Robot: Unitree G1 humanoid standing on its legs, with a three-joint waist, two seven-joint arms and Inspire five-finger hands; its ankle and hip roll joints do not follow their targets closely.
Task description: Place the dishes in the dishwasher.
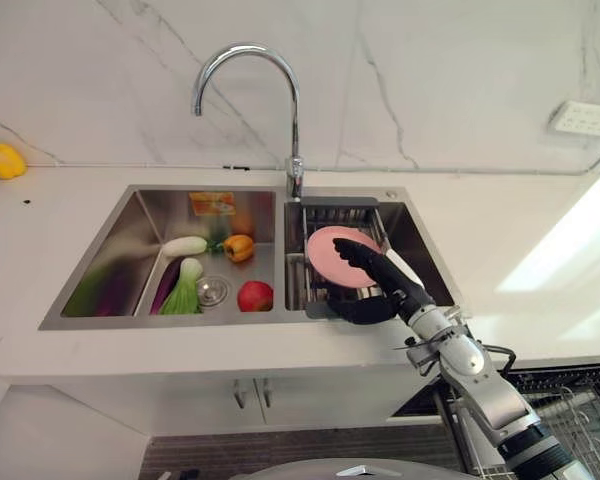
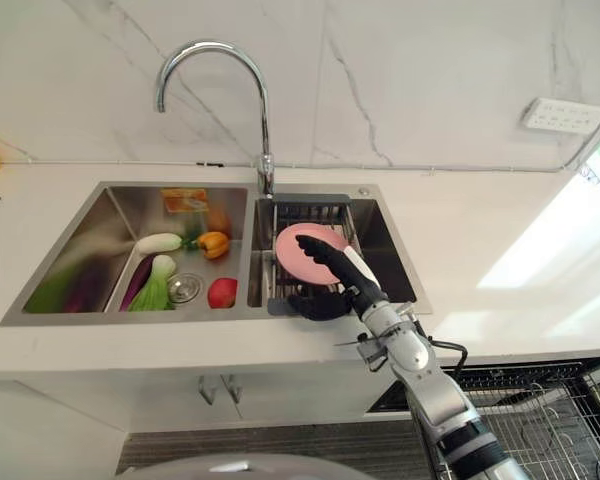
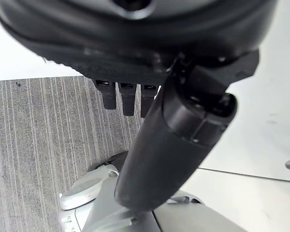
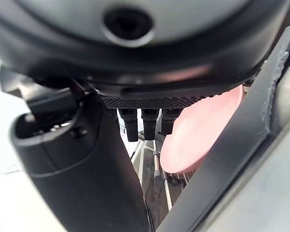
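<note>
A pink plate [image 1: 325, 252] stands tilted in the dark dish rack [image 1: 298, 272] in the right basin of the steel sink [image 1: 110, 245]. My right hand [image 1: 372, 290] reaches in from the lower right, with its fingers lying over the plate's front face and its thumb [image 1: 352, 310] below the plate's lower edge by the rack's front. In the right wrist view the fingers [image 4: 144, 123] hang fairly straight beside the plate [image 4: 203, 130], so the hand is open. My left hand [image 3: 135, 43] hangs open over the grey floor. The dishwasher's wire rack [image 1: 575, 405] is pulled out at the lower right.
A tall curved faucet [image 1: 292, 120] rises between the basins. The left basin holds a yellow pepper [image 1: 238, 246], a red fruit [image 1: 255, 296], a white vegetable [image 1: 184, 245] and leafy greens [image 1: 183, 293]. Another yellow pepper [image 1: 4, 160] lies on the counter far left.
</note>
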